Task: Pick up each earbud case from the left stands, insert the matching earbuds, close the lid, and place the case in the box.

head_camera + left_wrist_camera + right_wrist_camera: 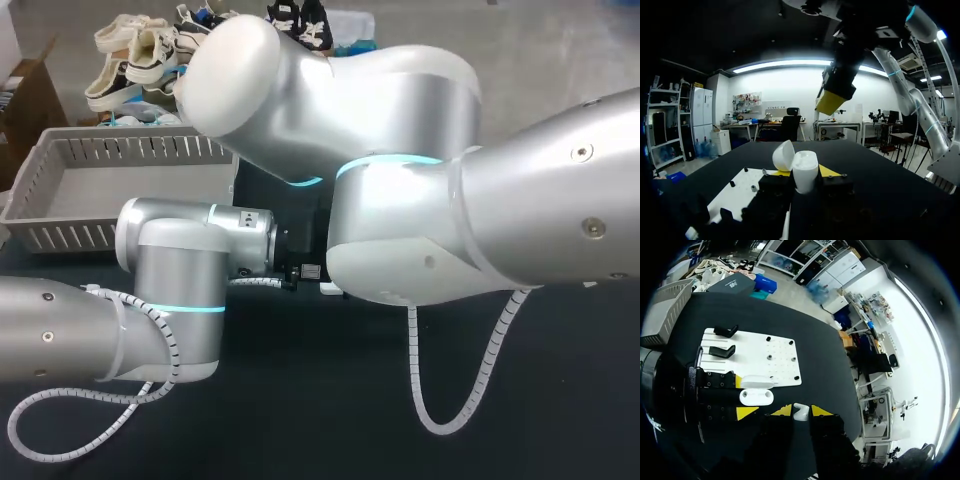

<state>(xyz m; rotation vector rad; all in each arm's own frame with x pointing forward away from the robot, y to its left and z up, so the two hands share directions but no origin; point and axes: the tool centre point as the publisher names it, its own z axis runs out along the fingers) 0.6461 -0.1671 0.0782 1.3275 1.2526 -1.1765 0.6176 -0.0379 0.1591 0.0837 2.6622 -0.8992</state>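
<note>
while open earbud case (805, 164) is clamped by left gripper (805, 173), white earbud (801, 415) is pinched by right gripper (801, 410), case at its 10 o'clock.

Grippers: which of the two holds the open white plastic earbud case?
The left gripper: it is shut on the open white plastic earbud case, lid flipped up. The right gripper holds only a small white earbud above it.

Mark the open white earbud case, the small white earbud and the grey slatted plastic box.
open white earbud case (805, 174), left wrist view, front of its body.
small white earbud (800, 411), right wrist view, its middle.
grey slatted plastic box (140, 150), head view, its far wall.
</note>
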